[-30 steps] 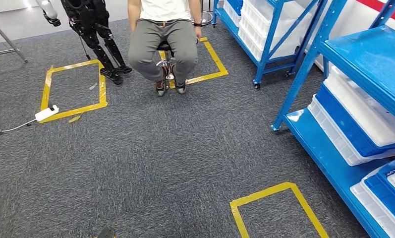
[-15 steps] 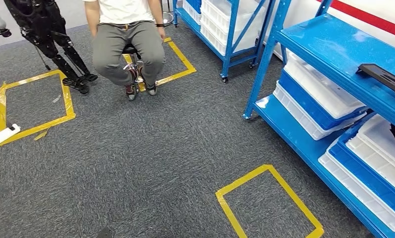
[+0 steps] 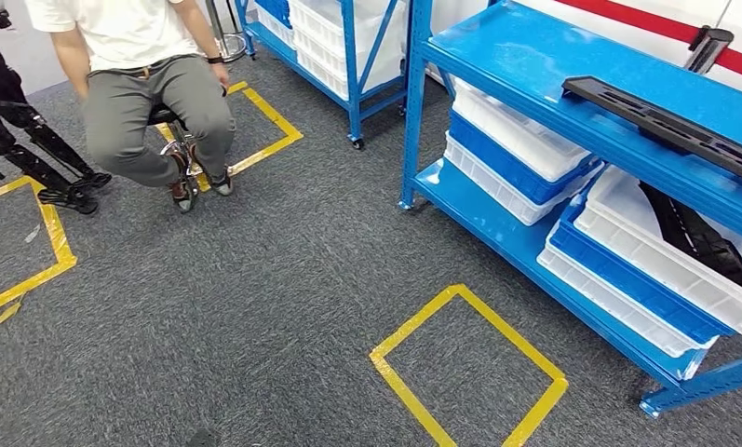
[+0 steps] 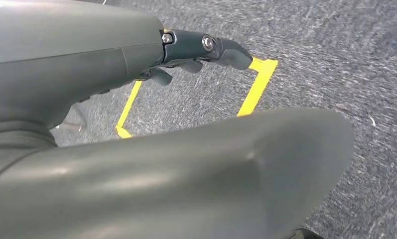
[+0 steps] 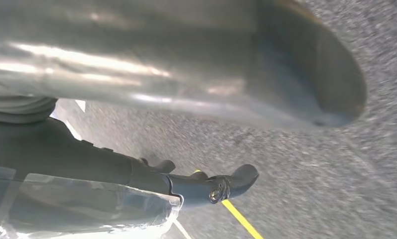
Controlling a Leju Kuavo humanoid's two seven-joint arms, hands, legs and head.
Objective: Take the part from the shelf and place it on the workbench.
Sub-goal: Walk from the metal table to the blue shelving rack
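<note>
Lying flat on the upper blue shelf (image 3: 534,56) at the upper right of the head view, the part (image 3: 669,121) you want is a long black bar with slots along its top face. Its long axis runs diagonally across the frame, one end toward the upper middle and the other dropping off the right edge, roughly along the shelf's front lip. It points neither end at you; it lies broadside. Your hands are nowhere near it: both hang low over the grey carpet (image 3: 283,307). The left hand (image 4: 196,52) has its dark fingers (image 4: 226,50) loosely apart with nothing in them, and the right hand (image 5: 206,184) looks the same, fingers slack and empty. Since the shelf stands on the right of the head view, judge the right arm the nearer one, though the bar's length may call for both. You probably need to close the distance first; the yellow tape square (image 3: 469,368) on the floor at lower middle, just in front of the rack, looks like your standing mark. Below the part, white and blue bins (image 3: 525,154) fill the lower shelf, one holding more black bars (image 3: 697,233). At upper left a person (image 3: 143,84) sits on a stool, well apart from your path.
</note>
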